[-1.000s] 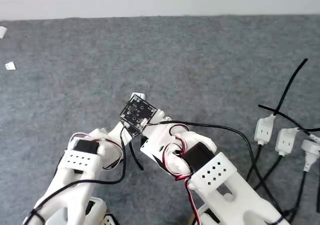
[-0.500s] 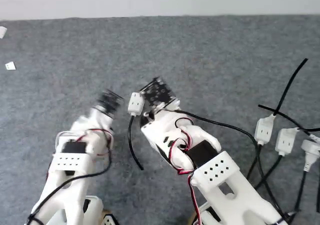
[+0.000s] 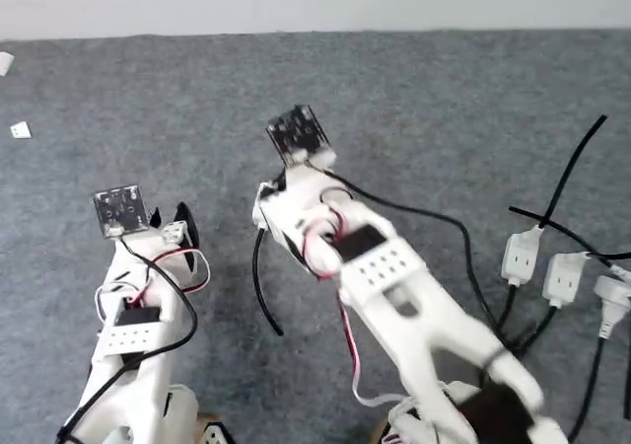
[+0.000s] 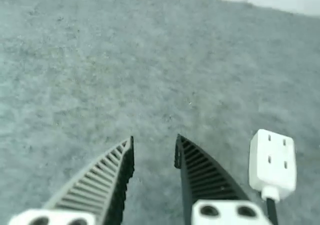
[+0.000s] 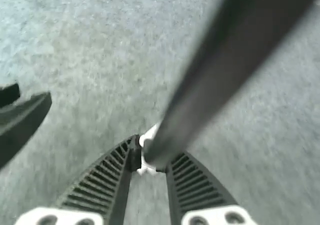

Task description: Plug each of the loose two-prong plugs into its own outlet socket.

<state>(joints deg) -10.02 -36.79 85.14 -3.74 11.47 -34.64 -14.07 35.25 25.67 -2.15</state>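
The bench [image 3: 444, 118] is covered in grey cloth, felt-like, rough and matt. The arms [image 3: 394, 276] are white plastic with a dull, faintly grainy finish. The left claw [image 4: 154, 141] has dark matt plastic fingers [image 4: 95, 185], ribbed along their inner faces. The socket [image 4: 272, 160] is smooth white plastic with a soft sheen. Its cord [image 4: 271, 212] looks like smooth black rubber.
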